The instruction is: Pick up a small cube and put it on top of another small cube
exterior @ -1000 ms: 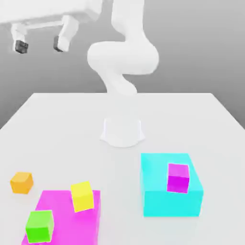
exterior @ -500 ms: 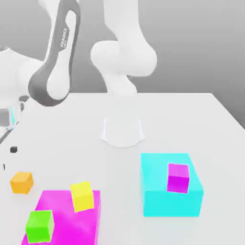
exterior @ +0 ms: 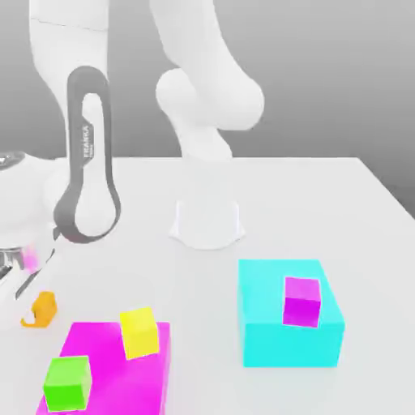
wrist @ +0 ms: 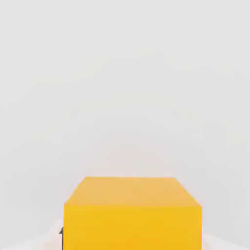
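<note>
**Gripping the orange cube at the counter's edge**

Reaching low at the exterior view's left, the white arm [exterior: 85,186] has its hand [exterior: 24,284] down at the small orange cube [exterior: 42,309], and the fingers are closed on that cube. Part of the cube is hidden behind the hand in the exterior view, so only its side toward the exterior view's right shows there. It sits at the level of the white counter [exterior: 243,203], just beside the big magenta block [exterior: 113,361] but apart from it.

From the hand view the orange cube [wrist: 132,215] appears close up, its flat top face turned squarely toward the camera and one side face receding straight away. Being a cube, it has no long axis to speak of; its edges look squared to the hand.

On the magenta block rest a small yellow cube [exterior: 139,332] and a small green cube [exterior: 67,382], apart from each other. Toward the exterior view's right stands a cyan block [exterior: 267,324] carrying a small magenta cube [exterior: 301,301].
</note>
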Controlling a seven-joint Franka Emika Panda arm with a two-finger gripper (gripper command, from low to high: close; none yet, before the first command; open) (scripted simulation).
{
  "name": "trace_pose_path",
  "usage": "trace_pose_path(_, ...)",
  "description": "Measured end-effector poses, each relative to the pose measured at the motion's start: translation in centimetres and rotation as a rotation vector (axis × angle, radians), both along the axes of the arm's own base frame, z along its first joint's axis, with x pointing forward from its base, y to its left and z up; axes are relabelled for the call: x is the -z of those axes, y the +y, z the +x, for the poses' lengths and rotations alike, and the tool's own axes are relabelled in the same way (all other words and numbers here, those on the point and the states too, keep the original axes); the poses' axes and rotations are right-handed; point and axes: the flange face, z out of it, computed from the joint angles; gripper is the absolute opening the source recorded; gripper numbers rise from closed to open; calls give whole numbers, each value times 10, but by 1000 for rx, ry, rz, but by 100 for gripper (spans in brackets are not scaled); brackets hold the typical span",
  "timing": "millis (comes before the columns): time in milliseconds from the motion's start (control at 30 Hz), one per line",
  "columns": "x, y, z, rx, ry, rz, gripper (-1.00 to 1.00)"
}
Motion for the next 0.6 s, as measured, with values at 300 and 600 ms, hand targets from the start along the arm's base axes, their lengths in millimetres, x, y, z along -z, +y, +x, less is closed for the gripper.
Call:
trace_pose_path(300,-98,97,81,-131,-15,13,-100)
trace_pose_path(600,-118,207,123,-212,1,-3,-100)
